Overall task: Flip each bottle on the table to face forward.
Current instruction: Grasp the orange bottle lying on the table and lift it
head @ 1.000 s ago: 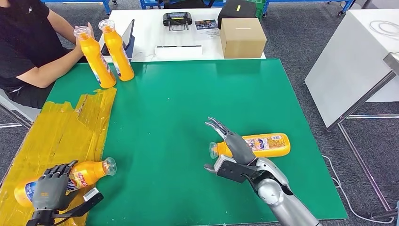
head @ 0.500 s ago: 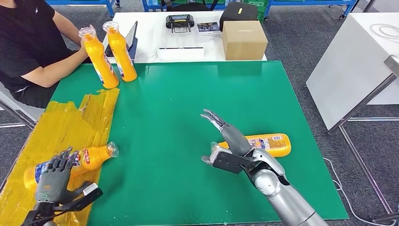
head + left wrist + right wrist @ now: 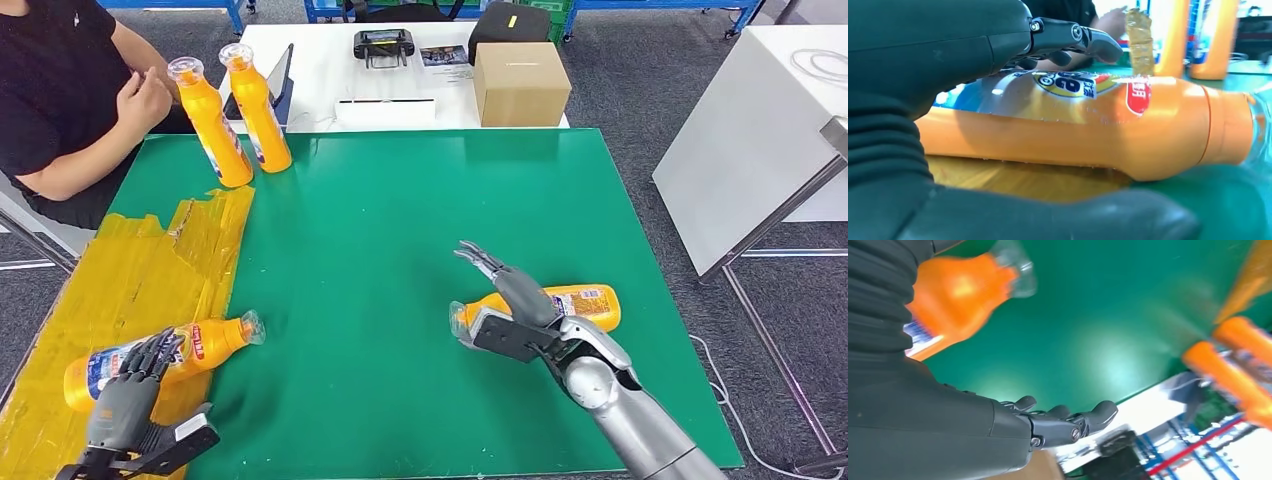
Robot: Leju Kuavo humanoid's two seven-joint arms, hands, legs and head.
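An orange bottle (image 3: 195,343) lies on its side at the front left, half on the yellow sheet (image 3: 130,270), cap toward the green mat (image 3: 380,220). My left hand (image 3: 125,402) arches over its base, fingers (image 3: 1073,37) stretched above the label of the bottle (image 3: 1073,125) and the thumb apart on the near side. A second orange bottle (image 3: 580,305) lies at the front right. My right hand (image 3: 512,305) hovers over its neck with fingers spread, the bottle (image 3: 958,295) beside the palm. Two more bottles (image 3: 212,130) (image 3: 262,115) stand upright at the far left.
A person (image 3: 60,90) sits at the far left corner, one hand raised near the upright bottles. A white table behind the mat carries a cardboard box (image 3: 520,80) and a controller (image 3: 383,45). Another white table (image 3: 750,130) stands to the right.
The left bottle has turned and slid away from me, its label now up, my left hand following. My right hand shifted right over its bottle's neck. The person's hand has left the upright bottle.
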